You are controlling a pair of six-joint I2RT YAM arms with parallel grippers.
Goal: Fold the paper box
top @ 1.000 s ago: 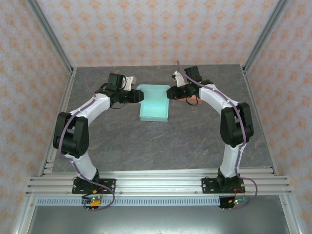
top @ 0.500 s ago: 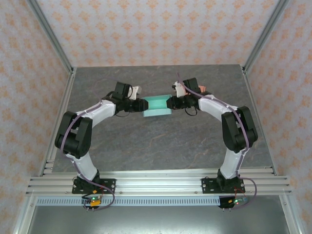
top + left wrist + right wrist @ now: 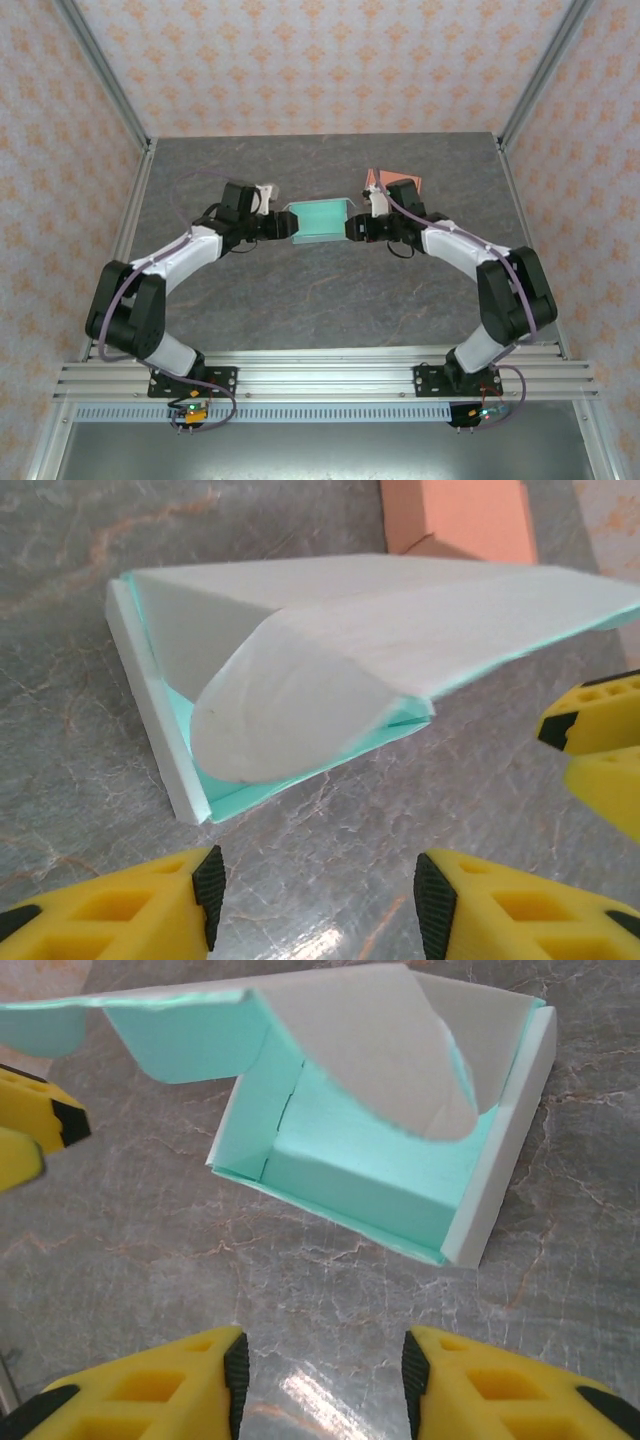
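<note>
left gripper [image 3: 283, 225]: jaws apart, empty, just left of the paper box [image 3: 318, 220]
right gripper [image 3: 352, 228]: same deal, apart and empty, at its right end
paper box: on the table [image 3: 300, 300] between them, lid [image 3: 400, 610] standing up, untucked
risk: unheld lid prob springs open; curled flap [image 3: 390, 1050] could crumple if shoved
</note>
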